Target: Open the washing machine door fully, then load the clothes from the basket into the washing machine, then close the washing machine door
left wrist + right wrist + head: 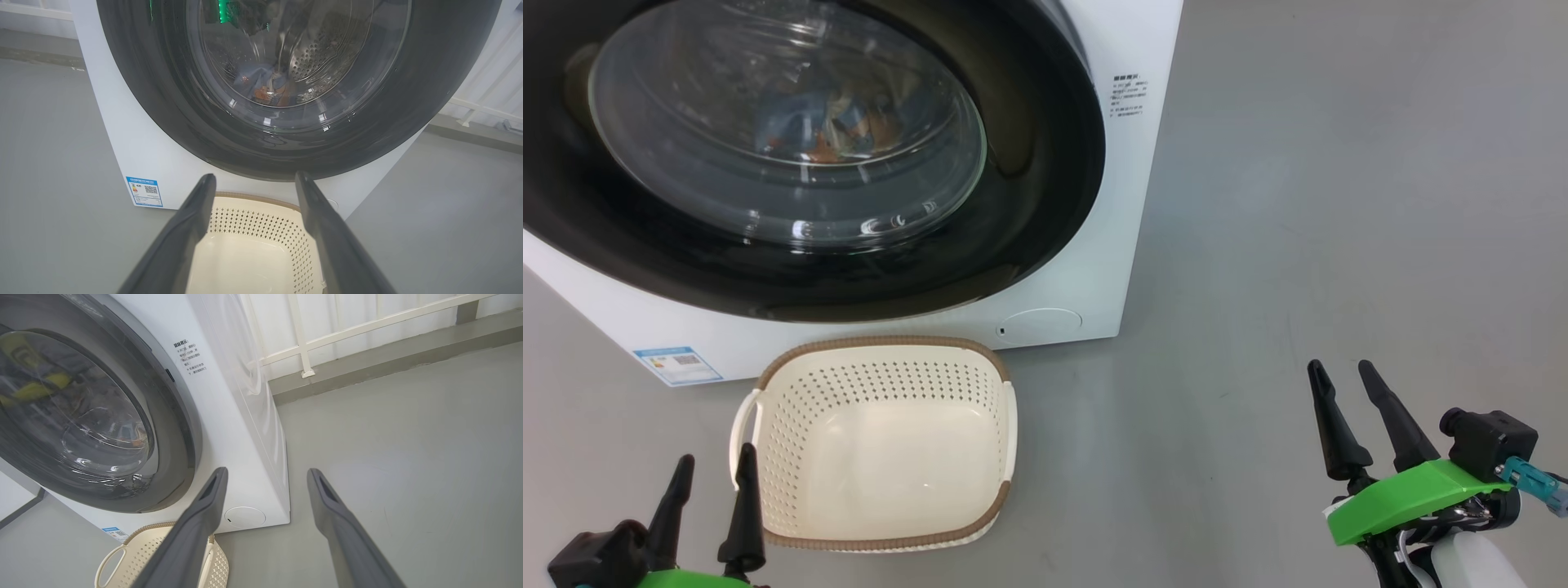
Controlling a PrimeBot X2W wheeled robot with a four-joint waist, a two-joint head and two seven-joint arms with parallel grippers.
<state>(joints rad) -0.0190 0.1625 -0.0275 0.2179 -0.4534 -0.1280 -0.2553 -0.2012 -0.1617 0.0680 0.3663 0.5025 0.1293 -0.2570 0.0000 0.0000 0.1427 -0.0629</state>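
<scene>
All three steps look done to me; your washing machine (1127, 204) has its door (1029, 212) shut, the basket (882, 343) in front sits empty, the clothes (849, 131) lie inside behind that door; left gripper (716, 454) and right gripper (1338, 367) hang spread wide, holding nothing.

Stock as I count it from the remote desk:
- washing machine (1143, 204): one.
- washing machine door (1045, 163), on its front: one.
- basket (882, 355), on the floor just before the washing machine: one, with two side handles (740, 425).
- clothes (841, 131), inside the washing machine behind the glass: one bundle; I cannot separate the pieces.
- blue label (678, 365), low on the washing machine's front: one.
- round cap (1041, 320), same front: one.
- grippers, short of the washing machine: two, left gripper (716, 454) and right gripper (1338, 366), two fingers (1331, 425) each.
</scene>
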